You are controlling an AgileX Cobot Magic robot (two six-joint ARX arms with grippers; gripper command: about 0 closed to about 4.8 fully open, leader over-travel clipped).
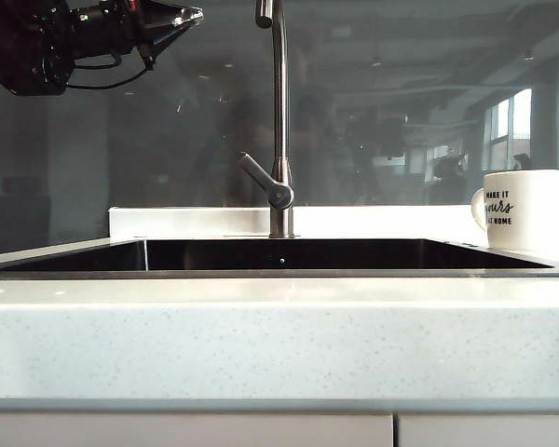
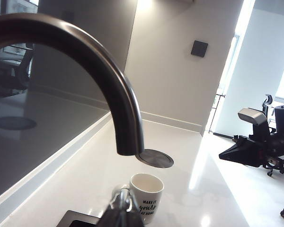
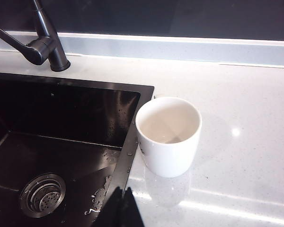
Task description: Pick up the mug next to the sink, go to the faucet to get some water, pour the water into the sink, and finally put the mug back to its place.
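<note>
The mug [image 1: 523,209] stands upright on the pale countertop [image 1: 279,335], just beside the right end of the sink [image 1: 279,254]. It is white, with black words on its side. Nothing is holding it. From above, the mug [image 3: 168,135] looks empty, and it almost touches the sink's rim.

The sink [image 3: 61,142] is black. There are little drops of water near the drain [image 3: 42,196], so the bottom looks wet. No water is running from the faucet [image 1: 279,121]. Its lever [image 1: 264,180] sticks out low on its side.

The left gripper [image 1: 172,20] hangs high up, near the top of the faucet on the left. Its fingers are pressed together and hold nothing. Its camera looks past the curved spout [image 2: 85,61] down at the mug [image 2: 146,196].

The right gripper [image 3: 119,208] is in the air out past the front edge of the countertop, well away from the mug. Its fingers are pinched together too, and they are empty. The outside camera does not show this gripper.

I think the job is at one of its ends. The mug is in its place, and the wet sink may mean the water is already poured. I cannot be sure.

If the mug is to be picked up, the right gripper must first spread its fingers. Then it must reach the mug and squeeze its wall or handle.
</note>
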